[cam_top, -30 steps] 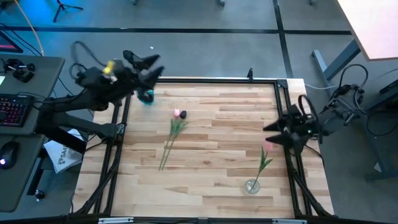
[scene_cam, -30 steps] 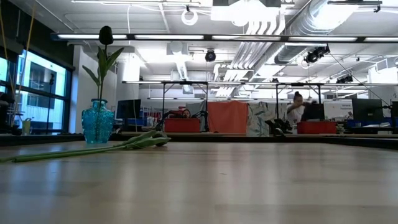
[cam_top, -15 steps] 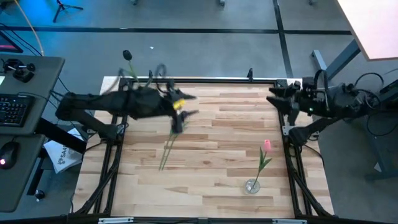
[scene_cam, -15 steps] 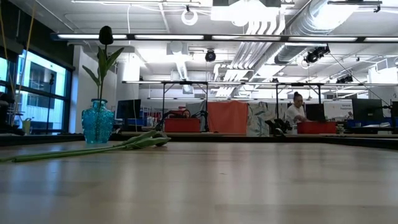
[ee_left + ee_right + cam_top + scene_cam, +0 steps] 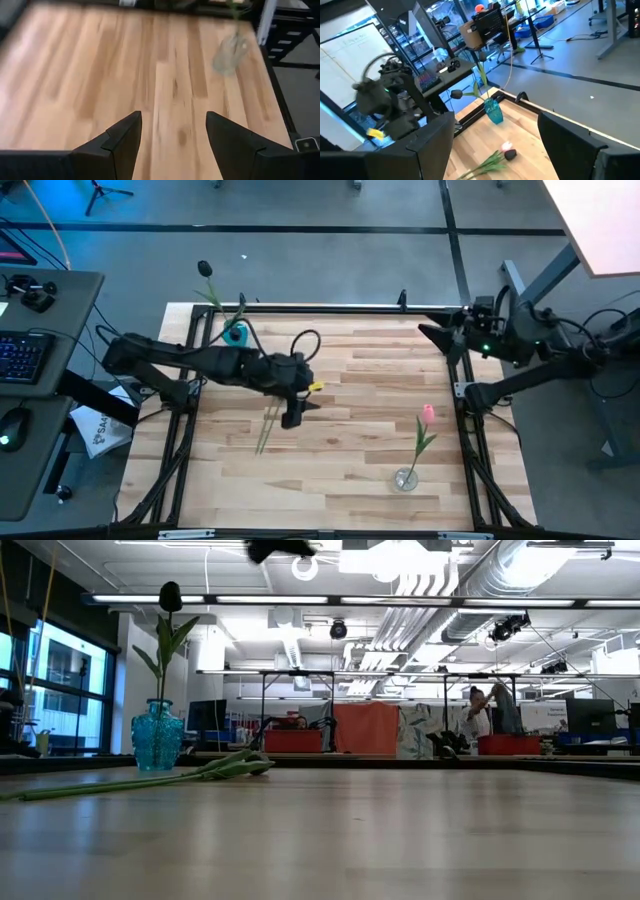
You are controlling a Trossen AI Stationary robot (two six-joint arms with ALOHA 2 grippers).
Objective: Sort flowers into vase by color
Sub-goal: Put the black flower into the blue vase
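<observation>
Pincer, left: the left pincer (image 5: 293,418) hung over the middle of the bench (image 5: 350,470), fingers (image 5: 120,145) spread apart with only bare wood between them, nothing gripped.

Pincer, right: the right pincer (image 5: 432,336) waited off by the far right corner of the frame, fingers wide apart too, pointed across the boards.

Loose flowers: two tulips (image 5: 270,420) lay flat on the bench just under the left pincer, stems side by side; from the right wrist view one head was pink (image 5: 507,146) and one dark (image 5: 510,155), the two touching.

Already sorted: two dark tulips (image 5: 205,270) stood in the blue vase (image 5: 236,334) at the far left corner, and a pink tulip (image 5: 429,415) leaned in the clear glass vase (image 5: 405,478) near the right front.

How they'd handle: I'd have called these featherlight, with thin springy stems, likely wire in plastic, that could roll or slip out of a loose pinch; the heads looked soft and easy to crush.

Where to take hold: mid-stem, below the leaves, seemed the sensible spot. With the two lying so close, the risk I saw was catching both at once.

Room: a person (image 5: 478,712) worked at a desk far behind.
</observation>
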